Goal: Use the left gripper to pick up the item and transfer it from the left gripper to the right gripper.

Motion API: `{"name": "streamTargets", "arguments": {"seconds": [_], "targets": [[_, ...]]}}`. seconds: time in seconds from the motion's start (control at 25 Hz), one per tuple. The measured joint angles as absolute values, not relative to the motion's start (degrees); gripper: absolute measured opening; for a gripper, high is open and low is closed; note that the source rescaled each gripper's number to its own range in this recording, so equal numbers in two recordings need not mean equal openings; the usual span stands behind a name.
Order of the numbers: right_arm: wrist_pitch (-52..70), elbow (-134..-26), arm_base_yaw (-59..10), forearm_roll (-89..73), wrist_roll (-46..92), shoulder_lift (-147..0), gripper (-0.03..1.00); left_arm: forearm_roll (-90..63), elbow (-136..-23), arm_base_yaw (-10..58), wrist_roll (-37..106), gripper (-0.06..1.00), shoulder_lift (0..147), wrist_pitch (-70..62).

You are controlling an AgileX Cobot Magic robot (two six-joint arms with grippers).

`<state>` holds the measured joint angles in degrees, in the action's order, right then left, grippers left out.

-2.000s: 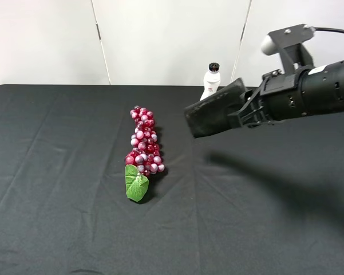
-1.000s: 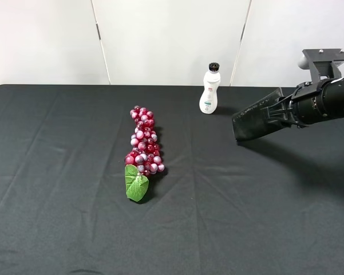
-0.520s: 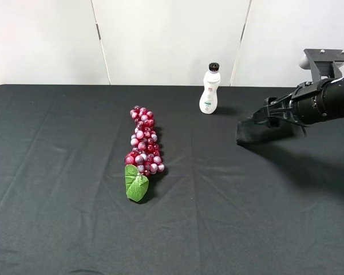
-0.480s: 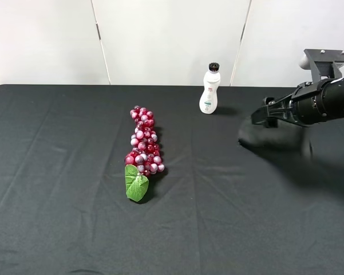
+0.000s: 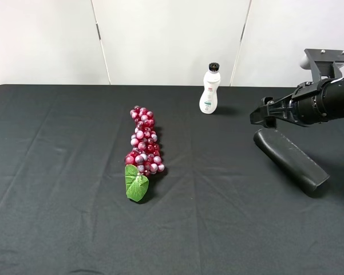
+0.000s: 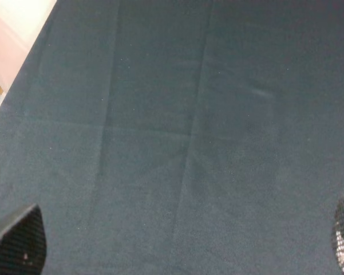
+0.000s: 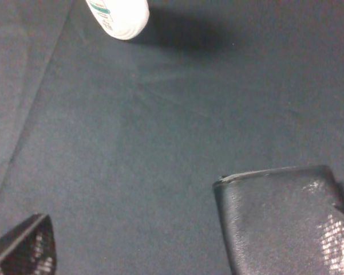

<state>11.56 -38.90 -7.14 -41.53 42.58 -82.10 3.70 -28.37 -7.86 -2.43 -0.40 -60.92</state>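
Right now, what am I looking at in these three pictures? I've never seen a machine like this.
It is a robot with two arms, each ending in a two-fingered gripper. One picture comes from a camera mounted high above a table covered in black cloth. The other two come from small cameras on the arms' wrists, looking down past the fingers.

In the high view only the right gripper shows, reaching in from the right side. Its fingers are spread and hold nothing. Just below it on the cloth lies the black case, seen close up in the right wrist picture. A bunch of red grapes with a green leaf lies near the middle, and a white bottle stands at the back.

The left wrist picture shows only bare cloth and the left gripper's spread fingertips, holding nothing.
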Motion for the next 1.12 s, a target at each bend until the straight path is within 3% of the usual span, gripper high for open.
{"name": "streamTargets", "arguments": {"seconds": [0.52, 1.12], "targets": [[19.22, -38.9, -7.14, -40.35, 40.8, -74.5, 1.0, 3.7, -28.37, -7.86, -2.43, 1.0, -0.4, -60.92], [37.8, -38.9, -7.14, -20.88, 20.56, -53.15, 1.0, 3.7, -28.37, -7.86, -2.43, 1.0, -0.4, -60.92]]}}
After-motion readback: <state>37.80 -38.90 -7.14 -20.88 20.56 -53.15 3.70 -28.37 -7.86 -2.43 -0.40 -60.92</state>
